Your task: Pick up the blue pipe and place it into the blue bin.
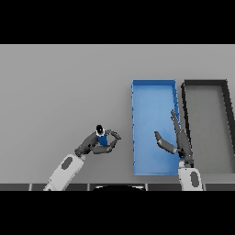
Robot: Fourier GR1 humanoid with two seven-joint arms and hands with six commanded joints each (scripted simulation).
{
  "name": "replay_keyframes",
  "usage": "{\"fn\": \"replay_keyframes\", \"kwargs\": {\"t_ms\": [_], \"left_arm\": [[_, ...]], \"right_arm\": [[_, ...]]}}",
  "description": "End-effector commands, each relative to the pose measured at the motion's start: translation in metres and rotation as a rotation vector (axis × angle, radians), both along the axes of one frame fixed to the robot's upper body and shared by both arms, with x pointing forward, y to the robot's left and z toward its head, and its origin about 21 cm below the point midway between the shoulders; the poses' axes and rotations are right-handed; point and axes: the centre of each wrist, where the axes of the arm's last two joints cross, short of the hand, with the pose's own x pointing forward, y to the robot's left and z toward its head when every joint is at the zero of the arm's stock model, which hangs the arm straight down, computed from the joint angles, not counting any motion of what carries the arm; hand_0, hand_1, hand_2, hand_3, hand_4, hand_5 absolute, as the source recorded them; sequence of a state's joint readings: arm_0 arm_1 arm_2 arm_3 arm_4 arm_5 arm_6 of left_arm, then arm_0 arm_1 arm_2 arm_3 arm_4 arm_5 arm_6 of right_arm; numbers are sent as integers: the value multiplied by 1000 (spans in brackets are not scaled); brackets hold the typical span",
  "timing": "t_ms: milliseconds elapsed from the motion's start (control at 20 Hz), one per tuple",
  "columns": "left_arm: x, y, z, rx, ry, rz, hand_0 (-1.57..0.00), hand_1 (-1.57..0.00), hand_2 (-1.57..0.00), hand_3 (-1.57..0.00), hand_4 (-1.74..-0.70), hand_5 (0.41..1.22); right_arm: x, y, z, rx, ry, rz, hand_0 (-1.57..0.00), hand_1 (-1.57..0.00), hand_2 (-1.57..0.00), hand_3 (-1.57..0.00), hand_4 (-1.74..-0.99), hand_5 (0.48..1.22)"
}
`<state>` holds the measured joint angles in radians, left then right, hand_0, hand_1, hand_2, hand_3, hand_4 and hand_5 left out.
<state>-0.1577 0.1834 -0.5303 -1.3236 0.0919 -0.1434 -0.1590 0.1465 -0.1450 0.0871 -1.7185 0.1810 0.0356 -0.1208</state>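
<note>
Pipe [102,137] stands upright, clasped by left hand [94,144]; bin [153,89] lies to its right, where right hand [176,142] hovers, fingers straight

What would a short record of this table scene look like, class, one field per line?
pipe: small blue pipe piece with a dark end, left of the bins
left hand: fingers curled round the pipe
right hand: open, over the blue bin's right edge
blue bin: rectangular blue tray, nothing inside
other bin: dark-rimmed grey tray, right of the blue one
</note>
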Motion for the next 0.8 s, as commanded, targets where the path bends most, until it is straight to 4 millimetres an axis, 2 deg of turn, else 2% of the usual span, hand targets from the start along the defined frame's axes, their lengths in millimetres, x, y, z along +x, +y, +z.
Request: {"fn": "replay_keyframes", "kwargs": {"t_ms": [0,50,150,300,450,600,750], "left_arm": [[1,-2,2,1,1,4,-602,-752,-865,-908,-1439,910],[2,-1,4,-2,7,-3,-796,-915,-1006,-1030,-1497,972],[-3,-2,5,-8,-8,-20,-1075,-1151,-1210,-1194,-1580,1062],[-4,-10,9,-9,-59,-25,-1317,-1356,-1386,-1378,-1513,1139],[-2,-17,18,-48,-110,-16,-1441,-1461,-1476,-1472,-1484,1179],[-1,-24,29,-95,-164,-22,-1504,-1515,-1522,-1520,-1471,1200],[2,-27,52,-135,-213,-40,-1537,-1542,-1546,-1545,-1467,1210]], "right_arm": [[2,1,0,-2,2,-1,1,1,1,1,-1219,657],[3,2,3,5,-8,1,1,1,1,1,-1224,658],[0,2,2,13,1,7,1,1,1,1,-1233,660],[3,2,4,17,10,0,1,1,1,1,-1222,646],[9,1,6,14,25,4,1,1,1,1,-1217,631],[6,1,3,26,18,11,1,1,1,1,-1229,633],[8,2,4,-1,16,-1,1,1,1,1,-1213,639]]}}
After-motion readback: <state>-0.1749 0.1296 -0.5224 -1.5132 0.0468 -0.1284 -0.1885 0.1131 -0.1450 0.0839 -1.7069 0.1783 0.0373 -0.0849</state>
